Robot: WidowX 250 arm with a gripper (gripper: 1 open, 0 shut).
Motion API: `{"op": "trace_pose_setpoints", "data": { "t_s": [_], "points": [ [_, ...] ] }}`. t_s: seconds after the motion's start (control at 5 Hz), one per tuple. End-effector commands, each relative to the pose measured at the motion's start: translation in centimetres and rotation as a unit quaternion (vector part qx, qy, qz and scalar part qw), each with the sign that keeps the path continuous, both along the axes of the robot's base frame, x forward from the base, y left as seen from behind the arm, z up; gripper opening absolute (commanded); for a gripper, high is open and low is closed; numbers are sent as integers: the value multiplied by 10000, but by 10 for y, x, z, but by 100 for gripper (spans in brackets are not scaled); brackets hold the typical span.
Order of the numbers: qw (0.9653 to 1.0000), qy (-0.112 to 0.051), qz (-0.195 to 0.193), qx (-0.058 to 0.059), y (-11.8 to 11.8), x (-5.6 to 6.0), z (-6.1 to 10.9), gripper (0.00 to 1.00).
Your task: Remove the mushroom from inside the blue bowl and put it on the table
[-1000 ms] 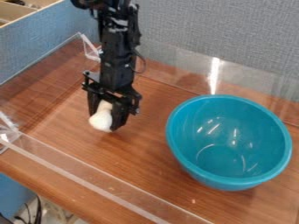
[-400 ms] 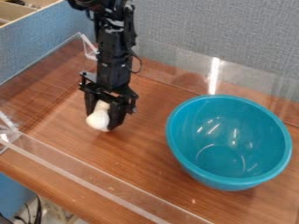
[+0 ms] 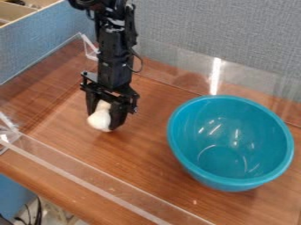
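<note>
The bowl serves as the landmark. It sits upright on the table, with its opening facing up and its glossy inner wall and floor in view; no mushroom lies inside it. The black arm extends downward on the left side of the bowl, as seen from the camera. Its jaws point down at the table surface, well apart from the bowl. The jaws are closed around the mushroom, one dark finger on either side of it. The pale part of the mushroom protrudes below and between the fingers, low over the wood, also to the left of the bowl. Contact between mushroom and table cannot be determined. A clear wall runs along the near edge of the table, in front of the bowl.
</note>
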State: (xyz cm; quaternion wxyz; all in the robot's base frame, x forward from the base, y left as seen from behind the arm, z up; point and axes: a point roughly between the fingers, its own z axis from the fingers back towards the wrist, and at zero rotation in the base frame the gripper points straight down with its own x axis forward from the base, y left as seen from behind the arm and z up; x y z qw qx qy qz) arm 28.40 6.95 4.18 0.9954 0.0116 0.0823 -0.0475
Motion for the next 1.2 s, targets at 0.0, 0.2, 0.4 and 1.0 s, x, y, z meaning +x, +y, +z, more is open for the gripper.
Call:
{"op": "trace_pose_setpoints", "data": {
  "t_s": [0.0,0.2,0.4,1.0],
  "points": [
    [9996,-268,68,42,8,10,13,0],
    [9996,-271,63,23,8,10,13,0],
    [9997,-254,64,13,8,11,12,0],
    [9995,-290,68,-37,8,11,16,0]
  ]
}}
